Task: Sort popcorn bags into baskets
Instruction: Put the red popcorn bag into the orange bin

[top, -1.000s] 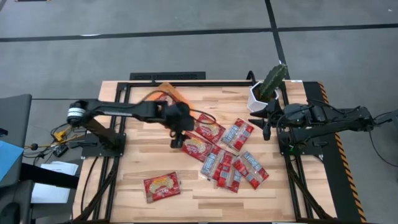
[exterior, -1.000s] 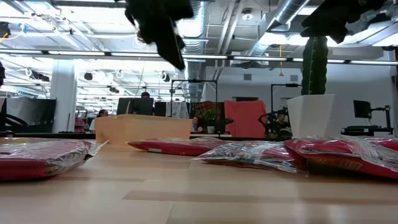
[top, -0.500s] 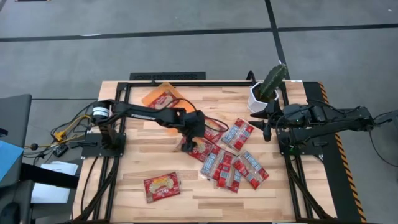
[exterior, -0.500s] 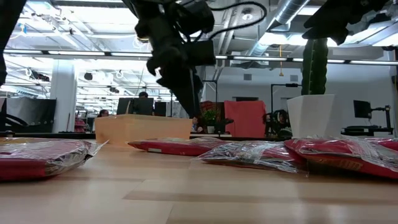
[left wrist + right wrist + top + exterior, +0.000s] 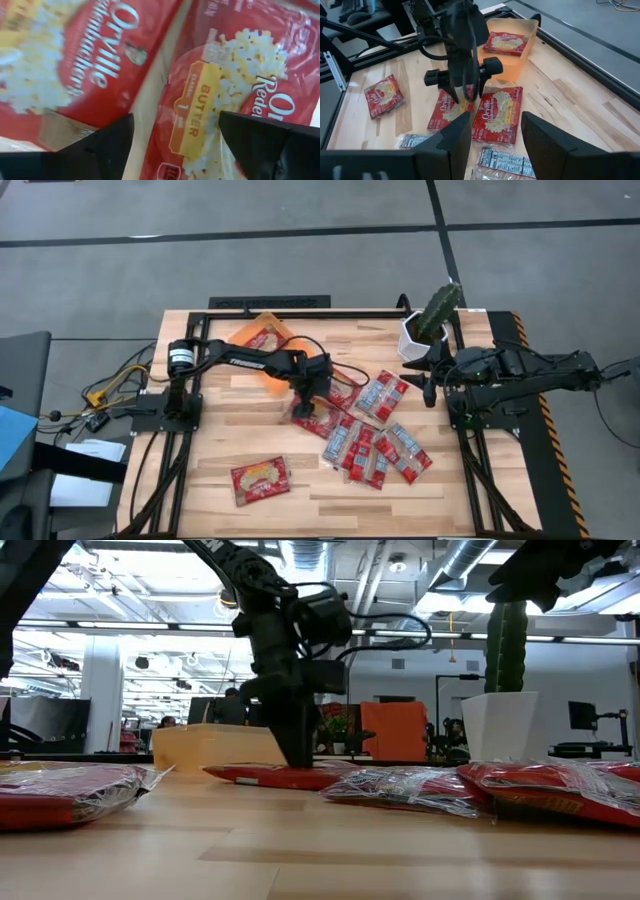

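Mid-table: left tool (image 5: 305,402) open over popcorn bag (image 5: 316,417); right tool (image 5: 428,376) open, idle.

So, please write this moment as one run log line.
left gripper: open, down over popcorn bag | right gripper: open, waiting | basket: one bag inside

One orange basket (image 5: 262,340) holds one popcorn bag (image 5: 506,42); about eight more bags lie on the surface (image 5: 210,450); one potted cactus (image 5: 432,315).
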Controlling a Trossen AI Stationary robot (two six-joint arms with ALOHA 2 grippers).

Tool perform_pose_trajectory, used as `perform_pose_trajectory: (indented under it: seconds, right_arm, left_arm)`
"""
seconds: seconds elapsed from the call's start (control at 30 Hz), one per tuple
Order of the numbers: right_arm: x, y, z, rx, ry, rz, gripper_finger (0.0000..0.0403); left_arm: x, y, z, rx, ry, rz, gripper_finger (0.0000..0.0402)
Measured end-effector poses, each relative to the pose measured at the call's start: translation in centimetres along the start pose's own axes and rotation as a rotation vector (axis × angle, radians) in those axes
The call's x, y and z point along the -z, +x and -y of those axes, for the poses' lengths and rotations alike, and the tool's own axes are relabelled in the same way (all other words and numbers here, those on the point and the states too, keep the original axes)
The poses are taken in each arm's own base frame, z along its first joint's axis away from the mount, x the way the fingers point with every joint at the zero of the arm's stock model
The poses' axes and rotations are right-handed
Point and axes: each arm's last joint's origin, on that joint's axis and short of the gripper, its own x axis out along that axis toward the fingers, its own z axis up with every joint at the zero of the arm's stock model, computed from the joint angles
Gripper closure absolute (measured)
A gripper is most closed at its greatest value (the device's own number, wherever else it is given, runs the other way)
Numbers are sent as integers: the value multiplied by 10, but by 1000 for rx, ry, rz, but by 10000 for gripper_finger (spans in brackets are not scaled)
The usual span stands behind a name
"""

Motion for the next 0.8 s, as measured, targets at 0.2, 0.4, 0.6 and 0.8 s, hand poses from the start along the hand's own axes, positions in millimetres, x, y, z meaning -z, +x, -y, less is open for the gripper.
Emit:
perform_pose_trajectory:
  seconds: [0.2,0.4,0.6,0.8]
  right_arm:
    - [0,0,0,0,0,0,202]
    - [0,0,0,2,-1,-3,202]
    - [1,0,1,5,-3,-13,212]
    - [1,0,1,6,-4,-14,220]
  left_arm:
    - [7,2,4,13,38,-52,172]
    - [14,12,6,42,21,-125,265]
    - [14,14,7,59,-39,-129,374]
    - [10,3,9,69,-157,-90,397]
